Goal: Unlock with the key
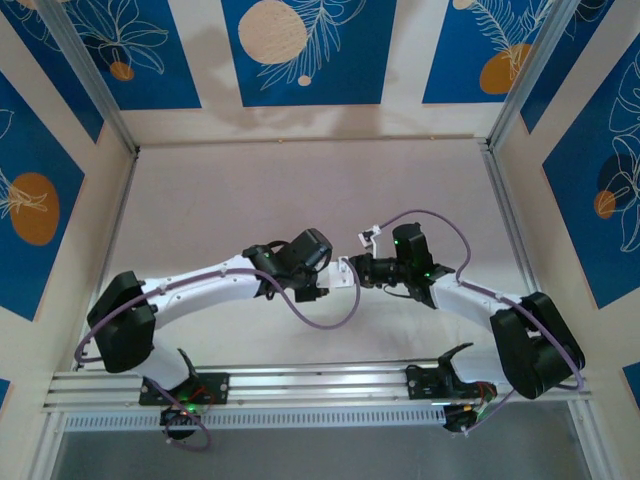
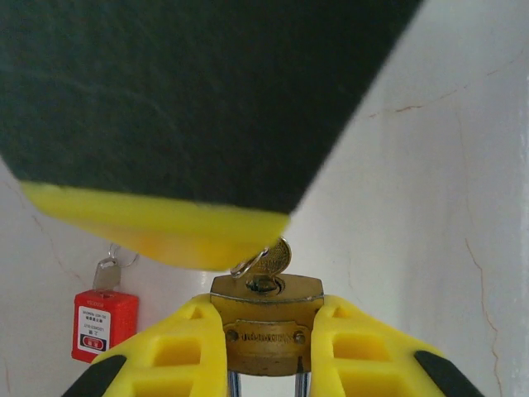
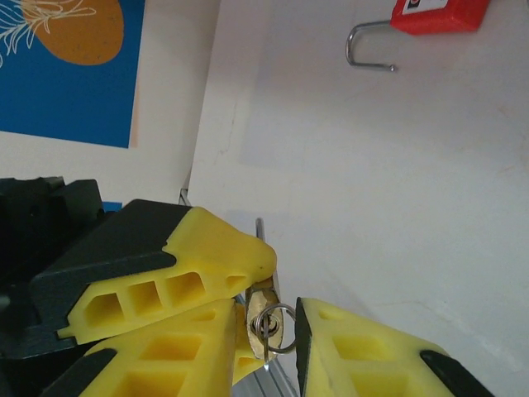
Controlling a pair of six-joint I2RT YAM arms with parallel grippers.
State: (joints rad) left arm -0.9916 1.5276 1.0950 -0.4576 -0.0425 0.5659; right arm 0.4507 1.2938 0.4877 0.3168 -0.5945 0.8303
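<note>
The left gripper (image 2: 266,313) clamped the brass padlock (image 2: 266,339), the key (image 2: 274,257) sat in its keyhole between the near-closed jaws of the right gripper (image 3: 271,321), grip unclear; turning looked next, needing 1 firm pinch.

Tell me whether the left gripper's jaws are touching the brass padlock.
Touching. In the left wrist view the left gripper has its yellow jaws pressed against both sides of the brass padlock, with no gap.

The left gripper (image 2: 267,331) and right gripper (image 3: 266,347) carry yellow, hollow-celled fingers (image 2: 186,351) with black backs. Behind each gripper I record white link shells and black joint housings on the left arm (image 1: 200,285) and right arm (image 1: 470,298), with a purple cable (image 1: 330,318) looping alongside.
</note>
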